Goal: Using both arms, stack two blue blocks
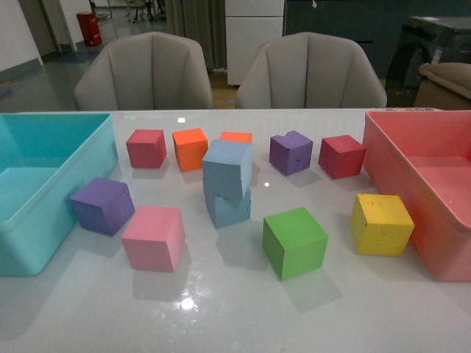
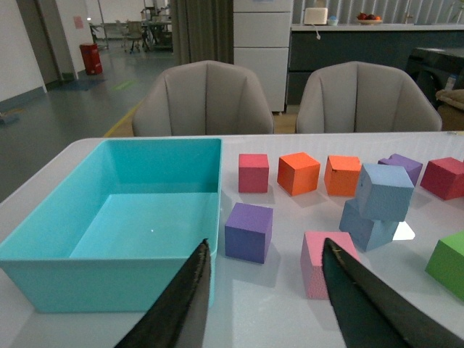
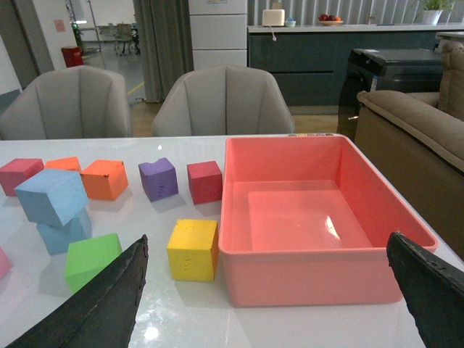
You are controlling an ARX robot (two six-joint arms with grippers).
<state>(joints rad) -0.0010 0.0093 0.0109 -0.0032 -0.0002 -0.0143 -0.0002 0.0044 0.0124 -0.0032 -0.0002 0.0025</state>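
Two pale blue blocks stand stacked mid-table: the upper blue block rests turned and slightly askew on the lower blue block. The left wrist view shows the same upper block on the lower block, and the right wrist view shows the upper block on the lower block. Neither arm appears in the front view. My left gripper is open, low over the table's near side, by the teal bin and well short of the stack. My right gripper is open wide in front of the pink bin.
A teal bin sits at the left and a pink bin at the right. Around the stack lie purple, pink, green, yellow, red and orange cubes. Two chairs stand behind the table.
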